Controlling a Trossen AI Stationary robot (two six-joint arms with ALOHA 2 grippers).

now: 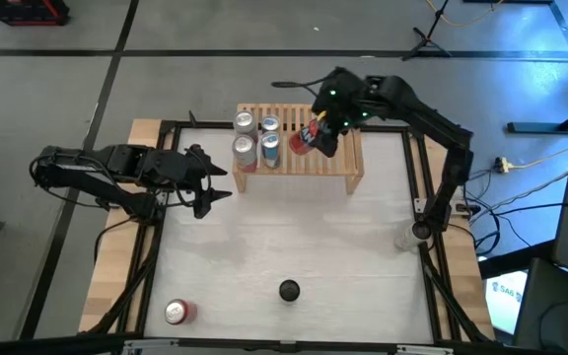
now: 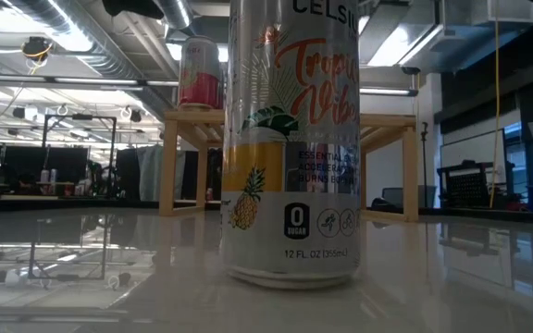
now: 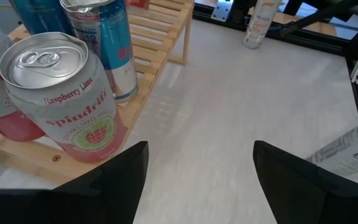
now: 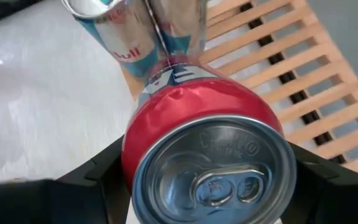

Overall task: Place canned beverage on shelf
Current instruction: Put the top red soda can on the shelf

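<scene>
- Red can [image 4: 197, 155] clamped in right end effector [image 1: 316, 135], held over slatted wooden shelf [image 1: 338, 158], beside four standing cans [image 1: 255, 137].
- Judged rigid, smooth, slippery, dentable; best gripped mid-wall.
- Left end effector [image 1: 203, 183] spread apart, empty, above table [image 1: 294, 232].

Red can [image 4: 197, 118]; light-wood shelf [image 1: 348, 163].

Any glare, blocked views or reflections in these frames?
Low view: the Celsius can fills the centre, hiding much of the shelf; the glossy tabletop mirrors the room. Right wrist view: the red can in the right tool crowds the frame. High view: even light, mild sheen.
</scene>
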